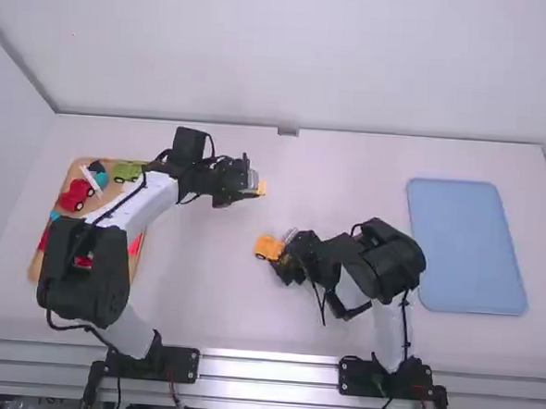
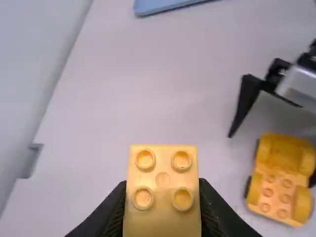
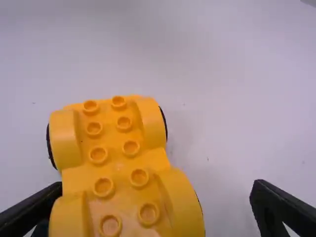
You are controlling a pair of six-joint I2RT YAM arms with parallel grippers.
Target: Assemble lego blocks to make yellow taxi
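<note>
My left gripper [image 1: 254, 185] is over the upper middle of the table with a small yellow block [image 1: 262, 188] at its tip. In the left wrist view the left gripper [image 2: 163, 202] is shut on that yellow block [image 2: 163, 190], its four studs facing the camera. The yellow car base [image 1: 269, 248] rests on the table beside my right gripper [image 1: 285, 259]. In the right wrist view the right gripper [image 3: 158, 202] stands open, one finger close to the studded car base [image 3: 116, 163], the other well apart from it.
A wooden tray [image 1: 36, 262] with red, green and teal pieces lies at the far left, partly under the left arm. A light blue tray [image 1: 465, 244] lies on the right side. A wall rises behind the table.
</note>
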